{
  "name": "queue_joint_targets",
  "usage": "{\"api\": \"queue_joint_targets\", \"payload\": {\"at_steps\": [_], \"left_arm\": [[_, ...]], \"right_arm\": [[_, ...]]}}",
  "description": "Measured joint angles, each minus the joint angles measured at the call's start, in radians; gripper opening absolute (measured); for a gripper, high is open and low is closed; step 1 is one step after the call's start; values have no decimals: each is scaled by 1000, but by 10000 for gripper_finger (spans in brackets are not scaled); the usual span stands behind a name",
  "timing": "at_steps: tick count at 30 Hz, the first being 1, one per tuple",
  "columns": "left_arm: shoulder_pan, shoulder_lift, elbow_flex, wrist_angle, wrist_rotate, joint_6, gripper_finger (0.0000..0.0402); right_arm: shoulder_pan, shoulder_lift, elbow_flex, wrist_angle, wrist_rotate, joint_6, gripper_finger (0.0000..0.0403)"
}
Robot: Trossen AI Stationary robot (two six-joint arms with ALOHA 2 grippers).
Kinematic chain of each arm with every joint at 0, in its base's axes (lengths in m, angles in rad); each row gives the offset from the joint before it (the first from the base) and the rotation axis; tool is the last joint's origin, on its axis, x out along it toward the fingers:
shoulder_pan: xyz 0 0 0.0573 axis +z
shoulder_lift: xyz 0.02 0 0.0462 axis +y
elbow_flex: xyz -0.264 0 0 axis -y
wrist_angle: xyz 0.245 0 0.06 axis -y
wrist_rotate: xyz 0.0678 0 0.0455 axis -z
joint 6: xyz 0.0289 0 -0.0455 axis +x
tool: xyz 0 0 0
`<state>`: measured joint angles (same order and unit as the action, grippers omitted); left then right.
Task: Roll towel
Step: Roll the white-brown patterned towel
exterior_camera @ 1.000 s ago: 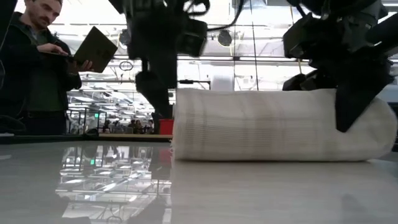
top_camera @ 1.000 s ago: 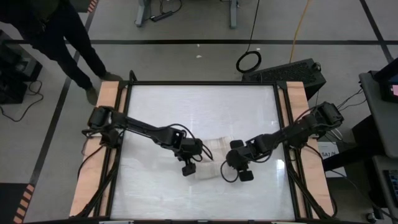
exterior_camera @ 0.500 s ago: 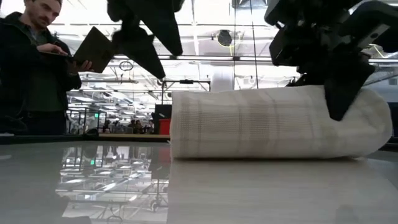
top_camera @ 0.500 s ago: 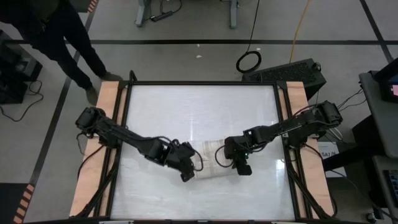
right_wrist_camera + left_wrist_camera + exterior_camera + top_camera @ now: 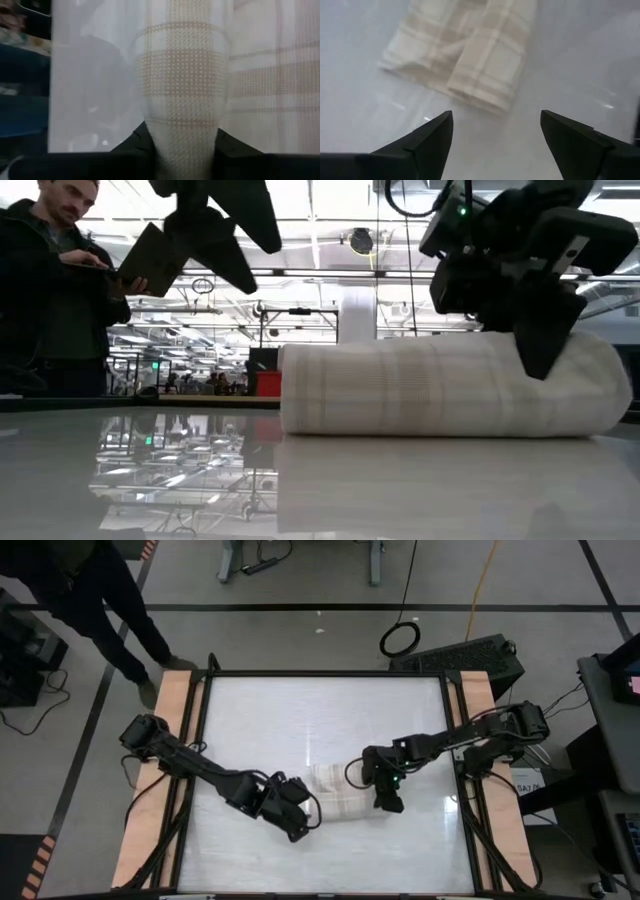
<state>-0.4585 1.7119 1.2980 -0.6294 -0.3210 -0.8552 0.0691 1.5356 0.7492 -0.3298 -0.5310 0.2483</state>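
Note:
The towel, cream with a tan plaid grid, lies only partly rolled up on the white table, a little near of centre. The rolled part rests on its side as a thick roll. My right gripper is shut on the roll's right end. My left gripper hangs open just off the roll's left end, above the table and clear of the cloth. In its wrist view the open fingers frame bare table, with the towel lying beyond them. My right gripper pinches a raised fold of the cloth between its two fingers, at the roll's right end. The fingers slant down onto it from the table's far right side. The roll lies on the table along its whole length.
A person with a laptop stands beyond the table's far left corner. Wooden rails run along the table's left and right sides. The towel's flat, unrolled part lies on the roll's far side, and bare white table at the near edge.
My left gripper has drawn away from the roll's left end toward the table's near left, rising and turning. My right gripper has stayed shut on the roll's right end while its wrist rolled and shifted slightly toward the far edge. The roll has stayed rolled on the table.

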Motion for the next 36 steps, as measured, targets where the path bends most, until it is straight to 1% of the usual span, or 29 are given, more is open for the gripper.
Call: {"api": "queue_joint_targets", "payload": {"at_steps": [2, 5, 7, 10, 12, 15, 20, 25, 27, 31, 33, 36], "left_arm": [[0, 0, 0, 13, -28, 66, 302], [-1, 0, 0, 74, -75, 188, 307], [-1, 0, 0, 121, -117, 267, 318], [-1, 2, 0, 180, -165, 376, 344], [6, 16, 1, 203, -180, 405, 363], [18, 51, 1, 206, -173, 432, 384], [38, 132, 0, 212, -171, 498, 388], [70, 160, 0, 265, -178, 552, 388], [90, 168, 0, 270, -163, 556, 388], [142, 168, 0, 276, -41, 561, 388], [162, 168, 0, 277, -9, 598, 388], [197, 168, 0, 286, 82, 659, 388]], "right_arm": [[-11, 0, -13, 25, -30, 2, 80], [-30, 0, -26, 42, -58, 2, 80], [-47, 0, -29, 49, -84, 2, 80], [-74, 0, -30, 67, -110, 4, 79], [-95, 0, -30, 73, -128, 3, 79], [-122, 0, -30, 72, -131, 1, 79], [-155, 0, -30, 81, -182, -7, 75], [-162, 0, -30, 81, -208, -7, 61], [-162, 0, -30, 81, -207, -9, 61], [-162, 0, -30, 94, -207, -8, 63], [-162, 0, -30, 96, -205, -8, 64], [-162, 0, -30, 103, -204, -8, 64]]}}
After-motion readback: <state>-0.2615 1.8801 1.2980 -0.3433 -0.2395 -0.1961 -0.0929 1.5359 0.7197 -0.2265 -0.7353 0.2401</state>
